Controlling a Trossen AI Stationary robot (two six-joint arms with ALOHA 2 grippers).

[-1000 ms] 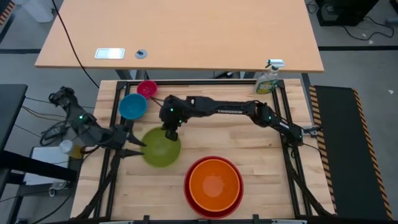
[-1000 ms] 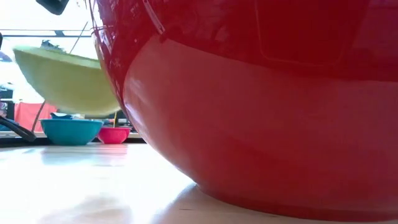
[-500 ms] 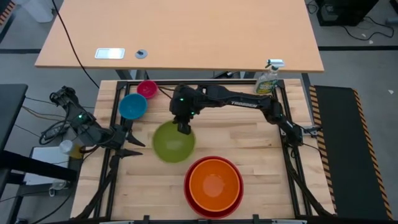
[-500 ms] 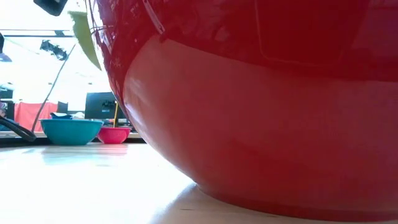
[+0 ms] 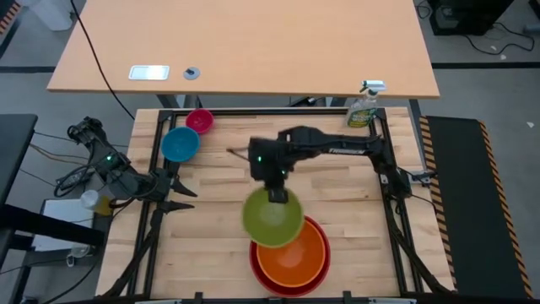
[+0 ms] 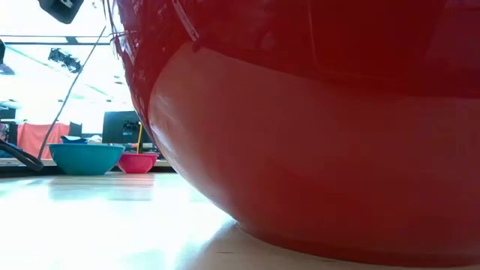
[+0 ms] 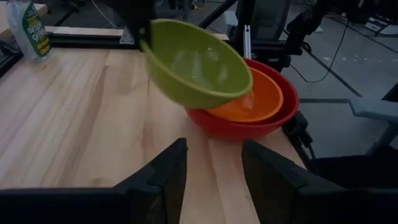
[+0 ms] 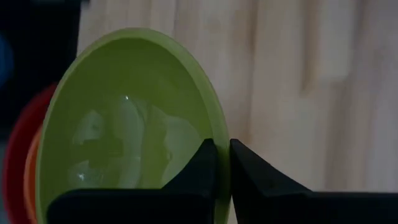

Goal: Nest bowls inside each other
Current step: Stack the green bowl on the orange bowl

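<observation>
The lime green bowl (image 5: 272,219) hangs in the air over the far-left rim of the orange bowl (image 5: 295,253), with my right gripper (image 5: 278,195) shut on it. The orange bowl sits nested in the large red bowl (image 5: 256,268) near the table's front edge. The blue bowl (image 5: 180,144) and the small pink bowl (image 5: 200,120) stand on their bases at the far left. My left gripper (image 5: 179,196) waits open at the table's left edge, with nothing between its fingers (image 7: 169,169). My right gripper pinches the green bowl's rim (image 8: 221,149) on its far side, one finger (image 8: 204,163) inside the bowl and the other outside. The fingers come from above, slanting down. The bowl is lifted clear and hangs tilted (image 7: 193,62), its low side toward the orange bowl (image 7: 258,99).
A green spray bottle (image 5: 364,105) stands at the table's far right corner. Bare wood lies across the table's middle and left (image 5: 211,245). In the low view the red bowl (image 6: 315,135) fills most of the picture, with the blue bowl (image 6: 85,157) and pink bowl (image 6: 137,162) beyond.
My right gripper has risen and swung toward the table's right and near edge, carrying the green bowl from the left middle of the table to above the stacked bowls. The bowl has stayed clear of the table and tilted.
</observation>
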